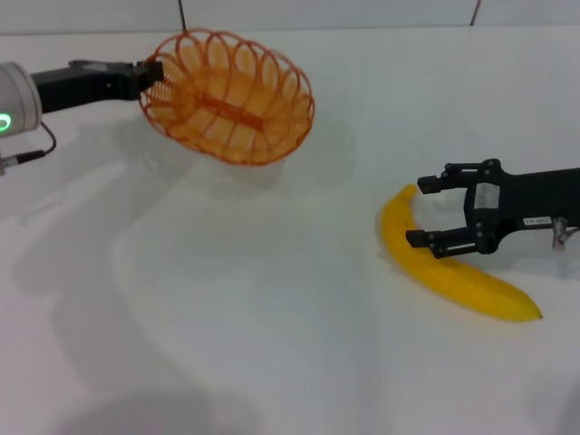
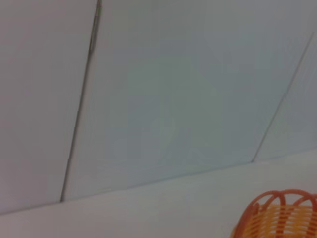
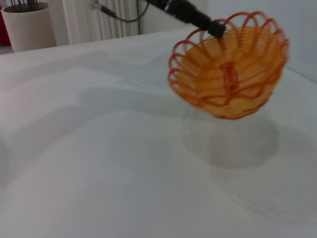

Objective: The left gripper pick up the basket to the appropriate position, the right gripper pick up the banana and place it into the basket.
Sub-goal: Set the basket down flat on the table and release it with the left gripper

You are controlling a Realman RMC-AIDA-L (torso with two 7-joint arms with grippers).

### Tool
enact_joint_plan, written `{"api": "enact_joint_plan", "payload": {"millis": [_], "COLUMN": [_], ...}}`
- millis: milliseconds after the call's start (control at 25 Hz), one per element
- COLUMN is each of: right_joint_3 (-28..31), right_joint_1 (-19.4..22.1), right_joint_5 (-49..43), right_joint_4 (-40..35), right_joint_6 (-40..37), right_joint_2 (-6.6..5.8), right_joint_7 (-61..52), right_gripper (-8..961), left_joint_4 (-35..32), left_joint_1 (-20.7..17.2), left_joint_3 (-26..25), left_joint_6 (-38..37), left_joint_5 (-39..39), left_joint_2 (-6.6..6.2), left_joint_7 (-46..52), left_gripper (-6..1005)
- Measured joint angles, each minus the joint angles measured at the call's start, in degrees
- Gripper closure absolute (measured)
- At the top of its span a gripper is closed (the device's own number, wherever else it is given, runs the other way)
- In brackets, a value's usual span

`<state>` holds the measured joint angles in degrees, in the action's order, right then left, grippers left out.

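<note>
Left gripper (image 1: 149,74) on tilted basket (image 1: 228,96)

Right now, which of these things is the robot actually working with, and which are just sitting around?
Part of the job:
- left gripper, shut on the basket rim
- basket, held tilted above the table
- right gripper, open above the banana
- banana, lying on the table

Just there:
- white table
- pale plant pot
- white radiator

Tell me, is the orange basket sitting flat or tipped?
Tipped. The left end effector holds the basket by its rim, tilted above its shadow.
</note>
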<state>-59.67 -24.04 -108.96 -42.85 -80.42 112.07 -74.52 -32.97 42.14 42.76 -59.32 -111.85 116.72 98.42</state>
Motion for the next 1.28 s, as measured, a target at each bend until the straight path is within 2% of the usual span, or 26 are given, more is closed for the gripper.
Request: {"api": "enact_joint_plan", "payload": {"millis": [160,280,560,800,1280], "right_joint_3": [0.0,0.0,0.1,0.1,0.0], "right_joint_1": [-1.0,-1.3,-1.2,-1.1,-1.2], "right_joint_5": [-1.3,-2.2,-2.4,-2.4,-3.5], "right_joint_4": [0.2,0.2,0.2,0.2,0.2], "right_joint_6": [0.0,0.0,0.1,0.1,0.1], "right_joint_2": [0.45,0.77,0.94,1.2,1.37], "right_joint_7": [-0.5,-0.7,-0.8,-0.8,-1.1], "right_gripper": [120,120,121,121,121], "left_joint_4": [1.6,5.4,10.5,12.4,15.2], "left_joint_1": [0.2,0.2,1.0,0.8,0.6], "left_joint_3": [-0.1,0.0,1.8,4.2,4.2], "left_joint_6": [1.8,5.5,8.0,8.4,11.4], "left_joint_5": [2.3,5.1,4.6,4.5,5.4], "left_joint_2": [-0.03,0.09,0.16,0.08,0.35], "left_joint_7": [0.4,-0.3,-1.4,-1.1,-1.0], "left_gripper": [944,944,944,944,943]}}
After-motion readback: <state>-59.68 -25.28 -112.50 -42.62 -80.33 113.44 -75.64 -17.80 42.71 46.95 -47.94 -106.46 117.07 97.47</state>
